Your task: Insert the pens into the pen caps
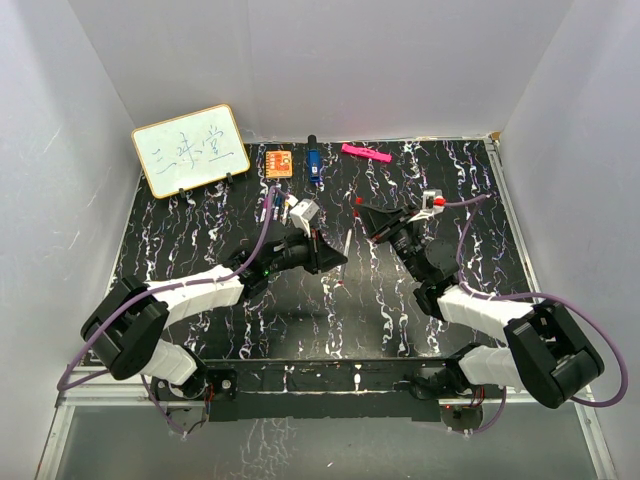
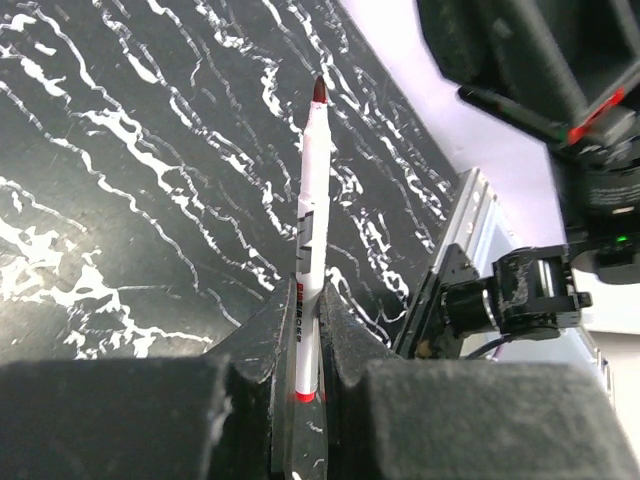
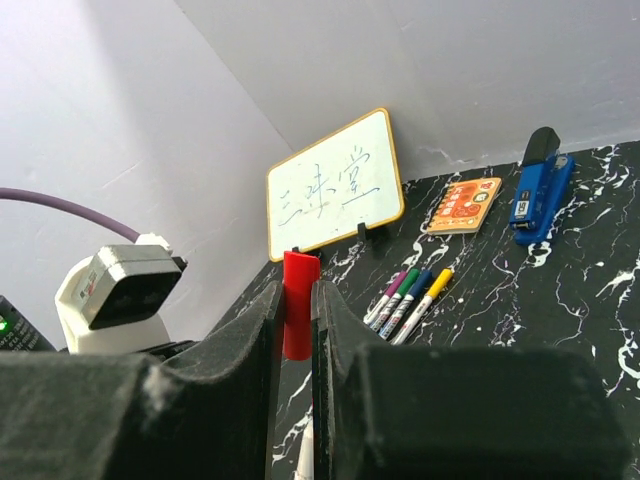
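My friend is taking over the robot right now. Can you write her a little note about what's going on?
The left gripper is shut on the red-tipped pen, tip pointing away from it.
The right gripper is shut on the red cap.
Four other pens lie side by side by the whiteboard.
Done: pen and cap are both held.
Left: line up tip and cap, not yet joined, and push them together.

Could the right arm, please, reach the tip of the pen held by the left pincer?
Probably yes: the pen juts free of the left pincer, and nothing stands between its tip and the right pincer holding the red cap.
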`<state>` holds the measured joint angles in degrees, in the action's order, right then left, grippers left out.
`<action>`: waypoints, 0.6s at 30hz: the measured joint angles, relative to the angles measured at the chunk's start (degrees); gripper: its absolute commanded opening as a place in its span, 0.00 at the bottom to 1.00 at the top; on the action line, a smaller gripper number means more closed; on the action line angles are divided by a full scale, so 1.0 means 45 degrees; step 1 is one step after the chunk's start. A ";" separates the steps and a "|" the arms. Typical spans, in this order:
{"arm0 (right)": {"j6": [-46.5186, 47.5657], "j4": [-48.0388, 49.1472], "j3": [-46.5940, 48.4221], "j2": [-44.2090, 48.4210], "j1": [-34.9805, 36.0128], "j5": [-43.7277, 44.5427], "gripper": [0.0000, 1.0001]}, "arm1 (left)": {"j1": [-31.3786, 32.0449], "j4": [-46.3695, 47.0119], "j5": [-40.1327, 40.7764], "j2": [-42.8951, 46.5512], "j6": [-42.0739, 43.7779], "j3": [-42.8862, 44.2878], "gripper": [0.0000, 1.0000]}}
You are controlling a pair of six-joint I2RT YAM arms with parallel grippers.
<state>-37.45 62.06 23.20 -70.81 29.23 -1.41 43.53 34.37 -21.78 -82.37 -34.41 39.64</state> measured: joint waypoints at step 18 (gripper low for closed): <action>-0.0180 0.0763 -0.0282 -0.0029 0.0087 -0.0005 0.00 | 0.0024 0.1705 -0.0364 -0.0151 -0.1171 0.0000 0.00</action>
<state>-38.26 65.49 21.93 -70.94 29.63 -1.43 43.64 42.04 -23.42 -83.05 -39.68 39.64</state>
